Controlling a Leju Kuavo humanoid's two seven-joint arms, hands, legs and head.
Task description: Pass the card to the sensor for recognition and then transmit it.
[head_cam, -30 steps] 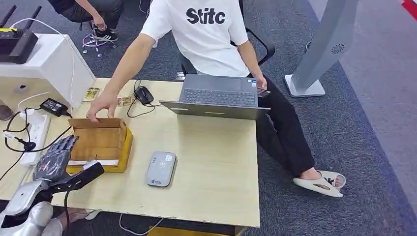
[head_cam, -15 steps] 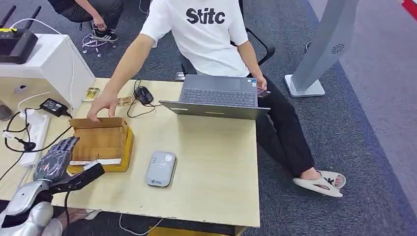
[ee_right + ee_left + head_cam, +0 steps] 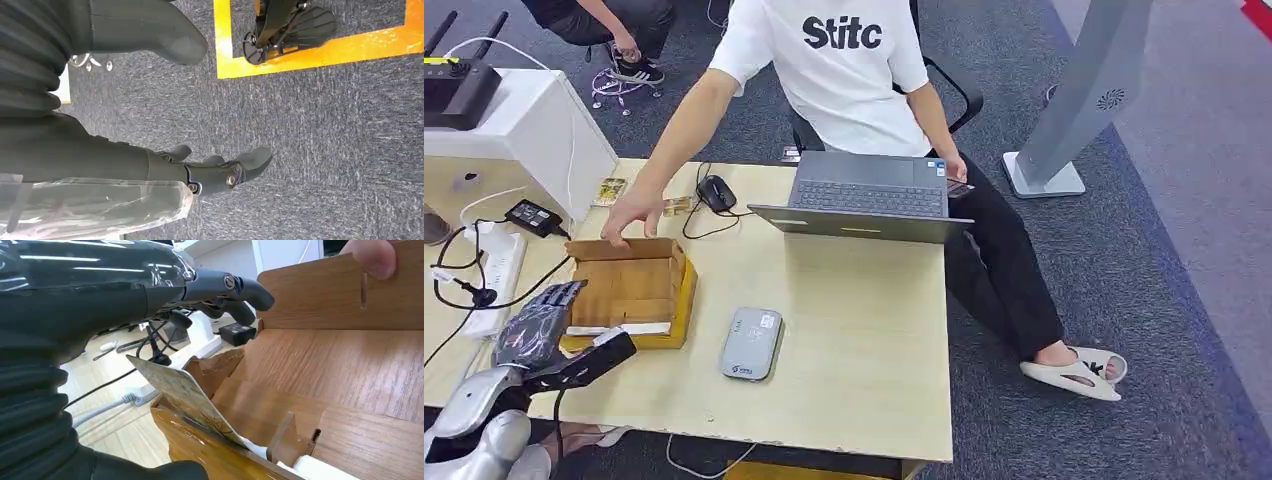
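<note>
At the box's point(image 3: 629, 290) near-left corner hovers the left hand point(image 3: 532, 325), fingers spread, holding nothing; the card point(image 3: 182, 392) leans tilted in the box's near slot. Beside the box lies the sensor point(image 3: 752, 343). Over carpet point(image 3: 320, 145) the right hand point(image 3: 200, 172) hangs, fingers loosely apart, empty. A person's hand point(image 3: 631, 215) steadies the box's far wall.

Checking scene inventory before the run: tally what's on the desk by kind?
Wooden card box: 1
Card standing at the box's near edge: 1
Grey card reader: 1
Laptop: 1
Mouse: 1
Power strip: 1
Black power adapter: 1
Total: 7
</note>
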